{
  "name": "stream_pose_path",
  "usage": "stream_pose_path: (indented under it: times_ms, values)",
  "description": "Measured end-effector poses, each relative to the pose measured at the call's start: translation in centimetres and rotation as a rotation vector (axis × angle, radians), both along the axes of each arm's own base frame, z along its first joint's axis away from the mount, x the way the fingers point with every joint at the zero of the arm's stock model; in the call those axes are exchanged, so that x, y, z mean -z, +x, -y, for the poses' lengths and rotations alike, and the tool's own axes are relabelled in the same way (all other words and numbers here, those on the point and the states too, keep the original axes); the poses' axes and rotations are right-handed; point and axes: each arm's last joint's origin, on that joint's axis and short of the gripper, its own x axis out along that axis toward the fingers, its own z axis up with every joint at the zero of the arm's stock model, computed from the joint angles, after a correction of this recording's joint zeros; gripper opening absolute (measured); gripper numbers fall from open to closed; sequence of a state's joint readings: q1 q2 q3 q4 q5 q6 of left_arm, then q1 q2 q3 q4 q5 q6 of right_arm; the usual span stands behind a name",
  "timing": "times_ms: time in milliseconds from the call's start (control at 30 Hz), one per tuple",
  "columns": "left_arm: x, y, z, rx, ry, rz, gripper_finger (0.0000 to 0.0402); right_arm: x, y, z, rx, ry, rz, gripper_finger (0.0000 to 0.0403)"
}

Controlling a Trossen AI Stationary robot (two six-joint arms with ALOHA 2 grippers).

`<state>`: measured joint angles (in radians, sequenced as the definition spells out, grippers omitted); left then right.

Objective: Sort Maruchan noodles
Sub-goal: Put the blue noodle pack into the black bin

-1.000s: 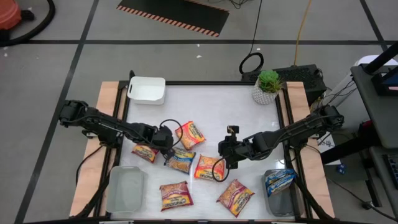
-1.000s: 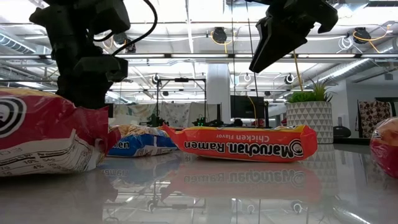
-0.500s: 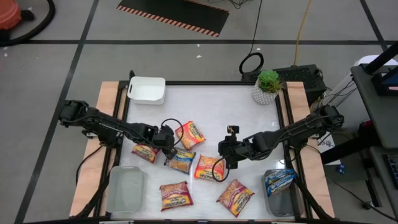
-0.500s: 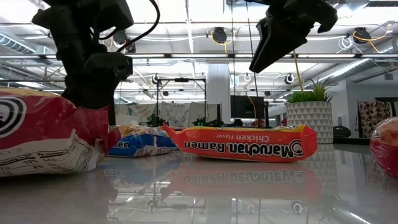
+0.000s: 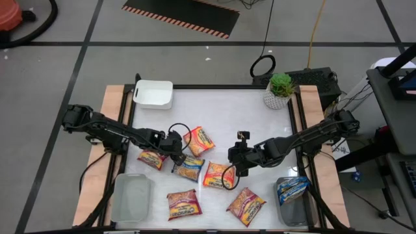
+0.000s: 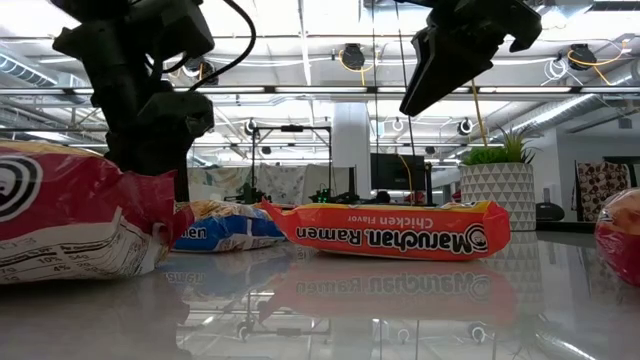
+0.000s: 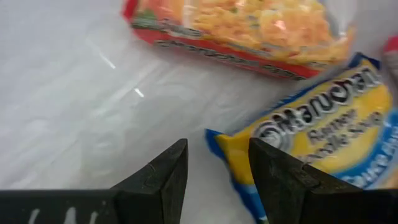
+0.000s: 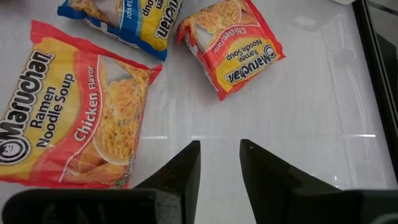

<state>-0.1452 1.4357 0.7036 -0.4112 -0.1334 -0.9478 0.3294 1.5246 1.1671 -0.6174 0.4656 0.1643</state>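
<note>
Several Maruchan noodle packets lie flat on the white table (image 5: 247, 114). My left gripper (image 7: 214, 163) is open and tipped down at the corner of a blue packet (image 7: 317, 127), (image 5: 188, 166); an orange-red packet (image 5: 200, 140) lies just beyond. A dark red packet (image 5: 151, 158) lies beside that arm. My right gripper (image 8: 219, 155), (image 5: 234, 164) hangs open above bare table beside another orange-red packet (image 8: 62, 118), (image 5: 220, 174), holding nothing. Another blue packet (image 5: 292, 189) rests in the clear bin (image 5: 294, 209) at the near right. My left gripper's open fingers (image 7: 273, 177) slant down at the blue packet's corner (image 7: 217, 138), one on each side of it. Whether either finger touches the wrapper I cannot tell.
A white bin (image 5: 154, 93) stands at the far left, a clear bin (image 5: 132, 198) at the near left, a potted plant (image 5: 280, 90) at the far right. Two dark red packets lie near the front edge.
My left gripper has shifted a little over the blue packet's corner. The packets and my right arm have kept still.
</note>
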Motion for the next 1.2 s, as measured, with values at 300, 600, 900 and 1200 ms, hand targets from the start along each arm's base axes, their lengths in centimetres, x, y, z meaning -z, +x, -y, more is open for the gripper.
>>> stream_pose_path:
  times_ms: [300,600,900,1200]
  values:
    - [0.0,0.0,0.0,0.006,0.003,-0.006,0.0172,0.0,0.0,0.0,0.0,0.0,0.0,0.0105]
    - [0.0,-0.1,-0.1,0.018,0.03,-0.012,0.0172,0.0,0.0,0.0,0.0,0.0,0.0,0.0105]
    - [0.7,-0.7,-0.4,-0.013,0.041,-0.048,0.0172,0.0,0.0,0.0,0.0,0.0,0.0,0.0105]
    - [1.4,-0.8,-0.4,-0.002,0.0,-0.011,0.0172,0.0,0.0,0.0,0.0,-0.001,0.0,0.0105]
